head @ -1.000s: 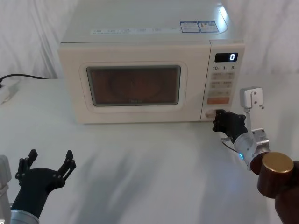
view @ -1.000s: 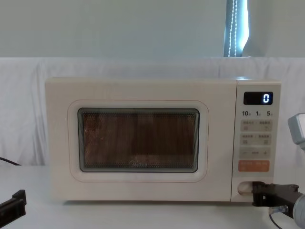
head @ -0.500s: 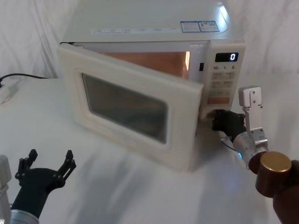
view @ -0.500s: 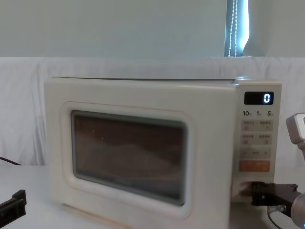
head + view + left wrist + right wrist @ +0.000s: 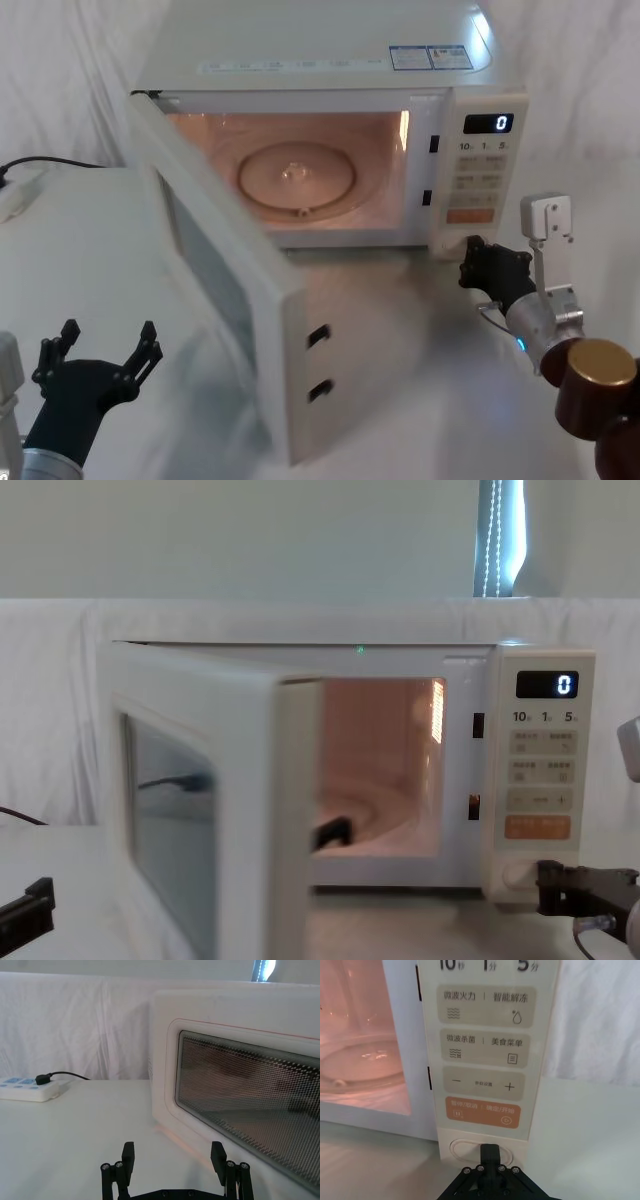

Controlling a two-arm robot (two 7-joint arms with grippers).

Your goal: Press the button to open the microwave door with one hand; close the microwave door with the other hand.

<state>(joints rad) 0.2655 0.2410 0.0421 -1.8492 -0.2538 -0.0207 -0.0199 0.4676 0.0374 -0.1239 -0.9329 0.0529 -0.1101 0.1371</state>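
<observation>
The cream microwave (image 5: 320, 50) stands at the back of the table, its display showing 0. The microwave door (image 5: 215, 290) hangs wide open, hinged on the left and swung out over the table; it also shows as the door (image 5: 190, 810) and the door (image 5: 240, 1095). My right gripper (image 5: 470, 262) is shut, and its tip sits at the wide cream button (image 5: 470, 1149) at the foot of the control panel. The right gripper (image 5: 490, 1152) overlaps that button from below. My left gripper (image 5: 108, 332) waits open near the front left, short of the door's outer face, with nothing between its fingers.
The lit cavity holds a glass turntable (image 5: 297, 177). An orange key (image 5: 482, 1112) sits just above the button. A white power strip (image 5: 27, 1089) with a black plug lies at the far left, its cable (image 5: 50, 163) running along the cloth.
The door went from shut to half open to wide open, swinging out leftward. My right gripper stayed by the button. The left gripper has not moved.
</observation>
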